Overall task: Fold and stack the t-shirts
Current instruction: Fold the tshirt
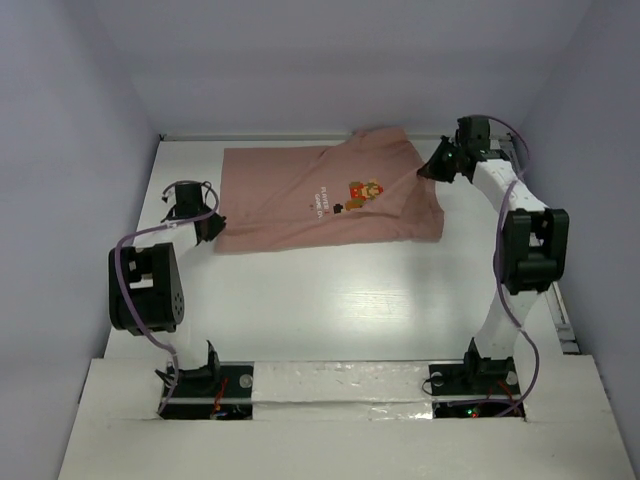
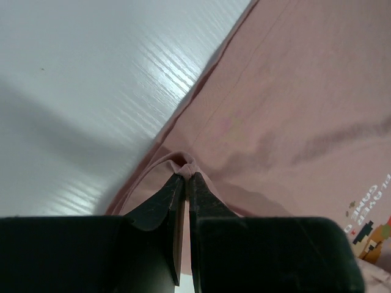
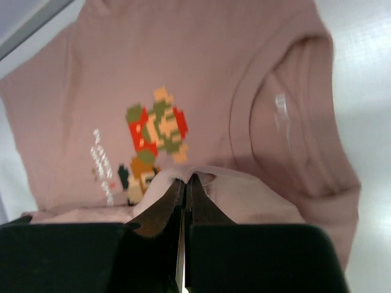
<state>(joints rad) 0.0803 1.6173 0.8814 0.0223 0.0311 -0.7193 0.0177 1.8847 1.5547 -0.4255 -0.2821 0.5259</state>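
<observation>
The salmon-pink t-shirt [image 1: 300, 200] lies spread on the white table at the back, print side up, with a small pixel figure and white text [image 1: 345, 195]. My left gripper [image 1: 208, 222] is shut on the shirt's near-left hem corner; the left wrist view shows the jaws [image 2: 186, 177] pinching a bunch of pink fabric [image 2: 287, 110]. My right gripper [image 1: 432, 172] is shut on the shirt's right edge; in the right wrist view it [image 3: 185, 180] pinches a raised fold of fabric just below the print [image 3: 153, 131], with the collar [image 3: 281, 122] to the right.
White walls enclose the table [image 1: 330, 300] at the back and both sides. A metal rail [image 1: 555, 300] runs along the right edge. The arm bases [image 1: 200, 380] stand at the near edge.
</observation>
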